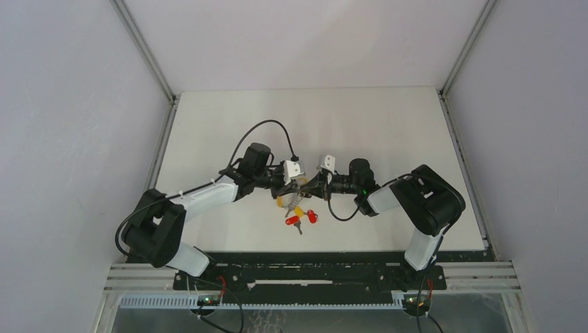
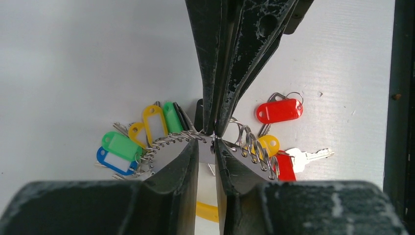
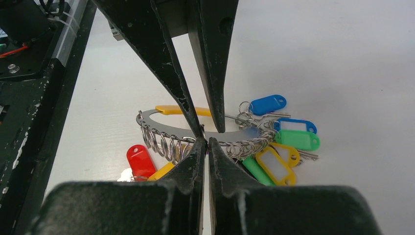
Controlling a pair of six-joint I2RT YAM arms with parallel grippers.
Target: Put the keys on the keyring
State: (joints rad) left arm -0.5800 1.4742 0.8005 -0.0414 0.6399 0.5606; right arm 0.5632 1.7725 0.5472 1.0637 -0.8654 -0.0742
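The left gripper (image 2: 206, 145) was slightly open at the silver metal keyring with green and blue tags (image 2: 169, 152) between both arms. The right gripper (image 3: 205, 143) was squeezed shut at its edge. Next, I think, a loose red-tagged silver key (image 2: 279, 110) needed careful threading on.

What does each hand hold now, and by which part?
The right hand pinches the keyring by its flat metal band; the left hand holds nothing yet, slightly open at nearly the same spot.
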